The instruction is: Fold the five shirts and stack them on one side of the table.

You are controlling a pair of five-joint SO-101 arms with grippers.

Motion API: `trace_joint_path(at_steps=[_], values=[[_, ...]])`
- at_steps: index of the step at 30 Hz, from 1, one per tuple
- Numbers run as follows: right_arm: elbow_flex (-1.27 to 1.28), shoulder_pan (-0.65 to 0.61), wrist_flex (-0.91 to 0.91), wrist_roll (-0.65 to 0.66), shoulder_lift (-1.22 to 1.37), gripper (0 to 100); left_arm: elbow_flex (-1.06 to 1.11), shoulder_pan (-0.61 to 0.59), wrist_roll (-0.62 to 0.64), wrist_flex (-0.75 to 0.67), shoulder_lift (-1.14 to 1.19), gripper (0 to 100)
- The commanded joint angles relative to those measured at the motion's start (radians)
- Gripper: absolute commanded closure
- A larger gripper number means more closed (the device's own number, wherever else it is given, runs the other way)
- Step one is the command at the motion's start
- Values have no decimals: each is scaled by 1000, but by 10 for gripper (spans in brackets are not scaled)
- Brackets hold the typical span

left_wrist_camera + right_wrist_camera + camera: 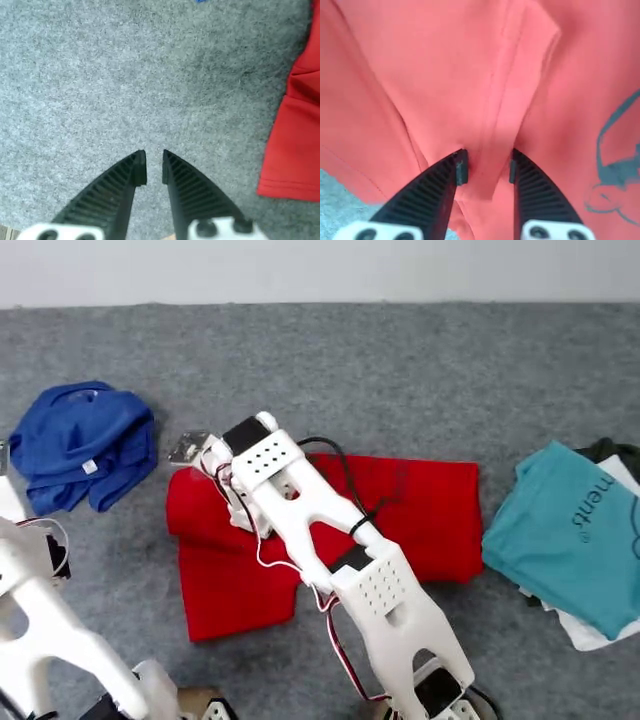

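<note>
**Red shirt under way, blue one waiting**

Closest to us, the left end effector (154, 167) hangs over bare grey table (400, 370) with its jaws nearly together and nothing between them. The hem of the red shirt (420, 500) lies at the right edge of that wrist view, near but not touching.

The right end effector (487, 167) is down on the red shirt, jaws half open and straddling a raised ridge of cloth. We judge it has not clamped yet. In the high view that arm stretches across the shirt toward its upper left part. The shirt lies mid-frame, partly spread, with a sleeve at the lower left.

We take this as the start of a fold on the fourth shirt. The next move calls for closing on the ridge, lifting it and carrying it across without dragging the layer below. The idle left arm could pin the near hem.

At the right edge sits the stack: a teal shirt (560, 540) on top, a white shirt (590, 635) and a dark shirt (610, 450) peeking out beneath. Farthest off, upper left, the blue shirt (80, 440) lies crumpled.

The teal shirt carries dark lettering (590, 502), cut off by a fold. The blue one shows a small white tag (90, 467), too small to read. The red cloth bears a dark line drawing (615, 165).
</note>
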Motion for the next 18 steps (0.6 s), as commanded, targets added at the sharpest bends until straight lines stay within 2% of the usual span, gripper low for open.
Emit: trace_joint_path(at_steps=[1,5,8,12,18], values=[[-11,-8,68,5,-160,852,-10,9,8,-12,-15,928],[21,-16,73,-28,-285,852,-79,3,9,-5,-23,927],[86,-70,73,-31,-351,852,-165,6,9,37,-23,927],[232,-217,65,-72,-371,852,-232,8,9,84,-23,927],[419,-404,-93,-146,-340,852,-240,5,11,84,-25,927]])
